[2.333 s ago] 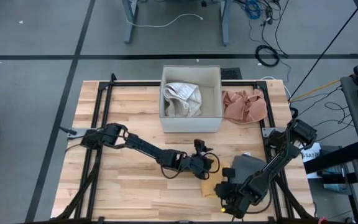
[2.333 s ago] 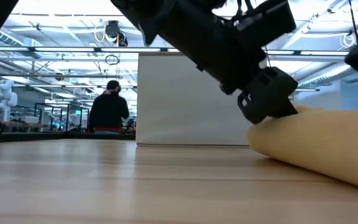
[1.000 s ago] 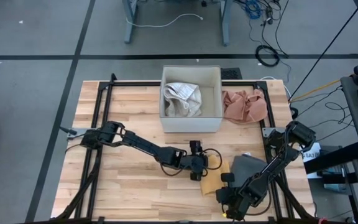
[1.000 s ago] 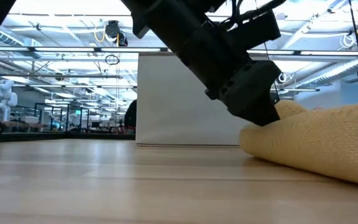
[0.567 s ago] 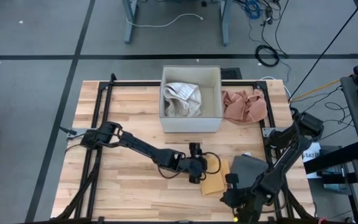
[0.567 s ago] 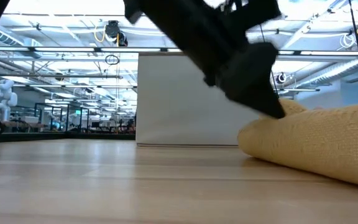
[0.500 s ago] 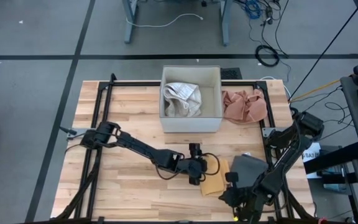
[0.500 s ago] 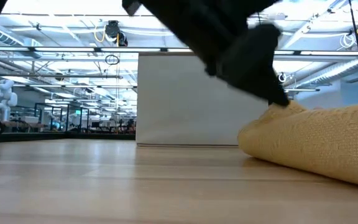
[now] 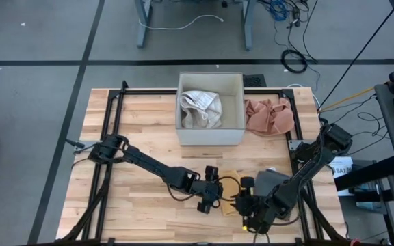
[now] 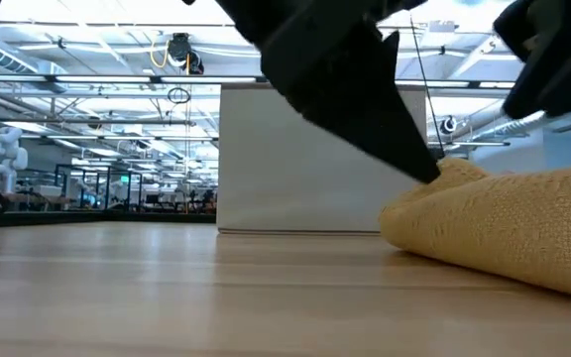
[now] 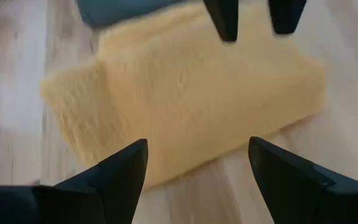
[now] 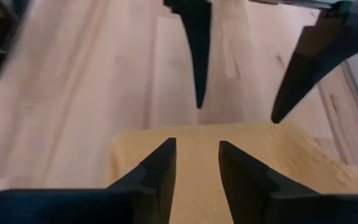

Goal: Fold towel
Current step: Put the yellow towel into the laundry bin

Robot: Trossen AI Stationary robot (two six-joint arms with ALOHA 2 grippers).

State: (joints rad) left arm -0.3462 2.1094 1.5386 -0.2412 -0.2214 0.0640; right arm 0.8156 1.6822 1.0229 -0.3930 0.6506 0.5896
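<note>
Towel (image 11: 191,99) lies between left end effector (image 11: 194,163) (fingers apart) and right end effector (image 12: 196,163) (slightly parted).

Near edge, centre-right: left gripper (image 9: 209,196) and right gripper (image 9: 245,205) face each other over the yellow towel (image 9: 228,193), crowding that patch. Grey folded cloth (image 9: 273,182) just beside it. White box (image 9: 210,108) blocks the far middle; pink cloth (image 9: 269,116) beside it. Left half of the wooden table (image 9: 142,198) is bare apart from the left arm crossing it.
</note>
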